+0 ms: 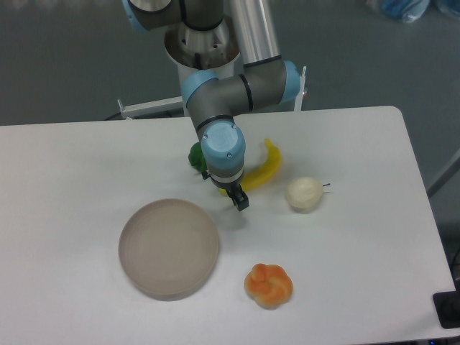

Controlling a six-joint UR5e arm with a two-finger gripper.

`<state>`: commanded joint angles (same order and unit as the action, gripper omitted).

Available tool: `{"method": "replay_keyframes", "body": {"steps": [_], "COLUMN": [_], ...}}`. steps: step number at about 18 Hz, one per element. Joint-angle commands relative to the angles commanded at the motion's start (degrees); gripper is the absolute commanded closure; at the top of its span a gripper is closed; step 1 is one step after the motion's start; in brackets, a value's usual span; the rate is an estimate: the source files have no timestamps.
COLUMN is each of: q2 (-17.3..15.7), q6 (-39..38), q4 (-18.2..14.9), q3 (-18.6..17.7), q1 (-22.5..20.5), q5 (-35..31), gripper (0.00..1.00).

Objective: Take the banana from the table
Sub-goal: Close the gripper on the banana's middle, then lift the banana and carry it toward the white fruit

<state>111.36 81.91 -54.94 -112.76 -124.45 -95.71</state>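
- Sitting left and below the pincer [241, 200], a round dish [168, 248] rests on the bench [65, 187].
- Pincer hangs low, its opening impossible to judge.
- Banana [262, 169] lies just right, unheld, likely awaiting approach beside the pear [303, 193].

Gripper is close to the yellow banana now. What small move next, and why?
Probably shift the black two-finger gripper slightly toward the far right, over the curved glossy yellow banana, before lowering. Its tips sit just off the banana's near end, above the white tabletop, not yet astride the fruit.
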Motion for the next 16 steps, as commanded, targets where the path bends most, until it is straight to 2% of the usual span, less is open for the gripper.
{"method": "replay_keyframes", "body": {"steps": [2,3,4,6,9,11,14,16], "q2": [-0.2,-1.0,-1.4,-2.1,-2.5,-2.9,-3.3,-3.3], "q6": [1.1,1.3,1.4,1.5,1.4,1.4,1.4,1.3], "q4": [0.0,0.0,0.0,-0.1,-0.3,-0.9,-2.4,-6.6], "q3": [-0.2,-0.4,-0.4,-0.4,0.3,1.8,6.5,11.6], "q1": [-0.7,-1.5,-2.0,-2.5,-3.3,-3.8,-5.7,-5.9], "q5": [0.0,0.0,0.1,0.1,0.1,-0.2,0.5,1.0], "gripper": [0.28,0.44,0.53,0.67,0.81,0.82,0.81,0.81]}}
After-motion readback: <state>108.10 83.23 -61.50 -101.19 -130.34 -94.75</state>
